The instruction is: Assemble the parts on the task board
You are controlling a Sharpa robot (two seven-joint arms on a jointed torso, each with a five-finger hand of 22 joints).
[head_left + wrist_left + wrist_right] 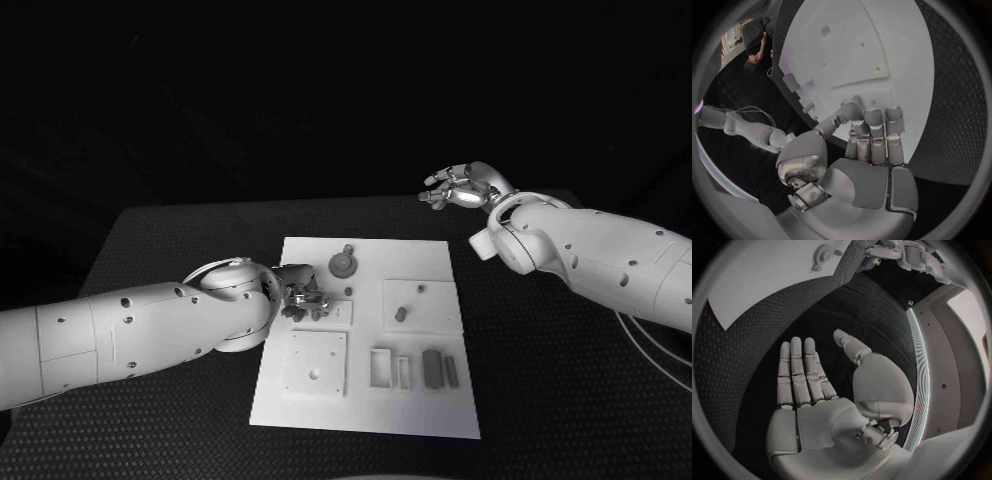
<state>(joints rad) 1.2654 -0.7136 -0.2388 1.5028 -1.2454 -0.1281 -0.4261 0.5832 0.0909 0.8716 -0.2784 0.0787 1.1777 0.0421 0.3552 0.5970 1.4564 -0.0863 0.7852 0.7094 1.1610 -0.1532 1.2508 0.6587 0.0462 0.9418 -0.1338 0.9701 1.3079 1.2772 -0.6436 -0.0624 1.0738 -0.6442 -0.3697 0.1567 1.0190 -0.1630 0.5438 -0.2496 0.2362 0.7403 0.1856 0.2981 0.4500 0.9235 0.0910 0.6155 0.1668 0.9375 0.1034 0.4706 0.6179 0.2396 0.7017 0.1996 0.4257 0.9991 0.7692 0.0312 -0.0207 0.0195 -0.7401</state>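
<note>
The white task board (361, 410) lies in the middle of the black table. My left hand (297, 296) rests over the board's left edge, beside a small plate (335, 312). In the left wrist view its fingers (873, 131) are curled in above the board (854, 45), thumb tip against them; I cannot tell whether anything is between them. My right hand (462, 187) hangs beyond the board's far right corner, and in the right wrist view this hand (817, 390) is flat, fingers straight and empty. A round geared part (342, 265) lies near the far edge.
A square plate with holes (315, 362) sits at the board's near left. Frames (381, 367) and grey blocks (431, 368) lie at the near right, and small pieces (401, 313) on a plate in the middle right. Black table (173, 240) surrounds the board.
</note>
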